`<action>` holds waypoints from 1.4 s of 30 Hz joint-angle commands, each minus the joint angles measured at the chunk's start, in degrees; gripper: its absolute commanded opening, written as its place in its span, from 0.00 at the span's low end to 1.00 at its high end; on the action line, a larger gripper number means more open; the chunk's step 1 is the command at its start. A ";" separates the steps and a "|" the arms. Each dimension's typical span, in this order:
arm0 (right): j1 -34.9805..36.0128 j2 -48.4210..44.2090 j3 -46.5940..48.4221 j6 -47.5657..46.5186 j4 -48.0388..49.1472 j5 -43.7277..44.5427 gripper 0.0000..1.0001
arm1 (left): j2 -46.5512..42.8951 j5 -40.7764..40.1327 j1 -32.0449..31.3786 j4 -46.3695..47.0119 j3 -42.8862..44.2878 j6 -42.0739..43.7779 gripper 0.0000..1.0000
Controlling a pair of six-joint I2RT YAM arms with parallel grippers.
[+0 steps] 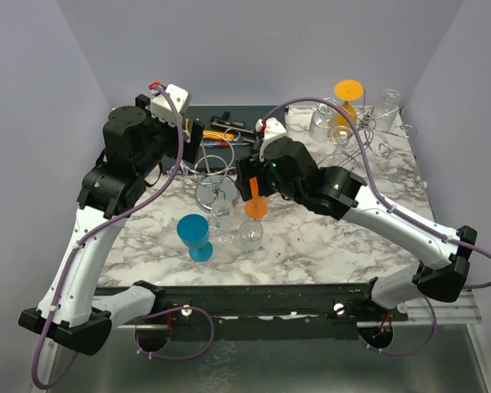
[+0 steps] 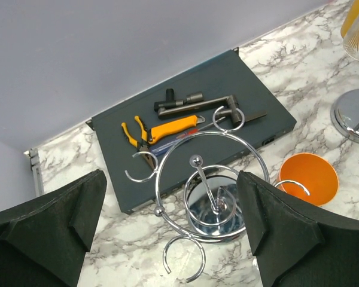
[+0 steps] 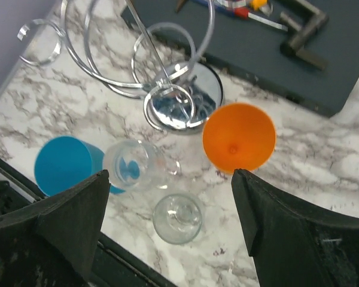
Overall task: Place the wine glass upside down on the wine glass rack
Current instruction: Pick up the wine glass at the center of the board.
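Hovering over a cluster of stemware, the right claw [image 3: 170, 179] is released, its black fingers spread with nothing between them. Directly below its gap stands a small clear wine glass [image 3: 178, 218], probably the piece to be taken. It rests on the white marbled worktop [image 1: 327, 237], just in front of the chrome wire wine glass rack [image 2: 196, 161] and not yet hung. Beside it stand an orange plastic goblet [image 3: 239, 136], a blue plastic goblet [image 3: 64, 170] and a second clear glass [image 3: 134, 162]. The left claw [image 2: 170, 176] is also released, straddling the rack from above without visible contact, seemingly ready to steady it. Seen from overhead, the glass stems are hidden. The clear glasses show against the marble and stand upright. The right wrist view crops the rack's outer hoops.
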 commanded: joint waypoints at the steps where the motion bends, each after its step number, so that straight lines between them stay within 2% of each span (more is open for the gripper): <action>1: 2.03 -3.05 -6.23 7.81 -3.57 2.07 0.89 | -1.62 1.70 0.25 -0.43 -1.16 -2.58 0.99; 8: 5.55 -3.78 -16.35 16.06 -5.32 1.09 0.84 | -2.33 4.41 0.24 -0.40 -1.75 -2.28 0.99; 14: 6.00 -4.59 -22.39 18.67 -2.15 0.09 0.80 | -2.52 6.47 0.18 -0.30 -2.15 -2.06 0.99; 28: 5.90 2.93 -24.37 19.97 2.57 2.74 0.71 | -2.01 9.04 0.18 -0.32 -2.31 -2.85 0.99; 42: 4.79 2.61 -28.24 20.86 4.73 2.09 0.63 | -2.62 11.79 0.18 -0.26 -3.37 -3.05 0.99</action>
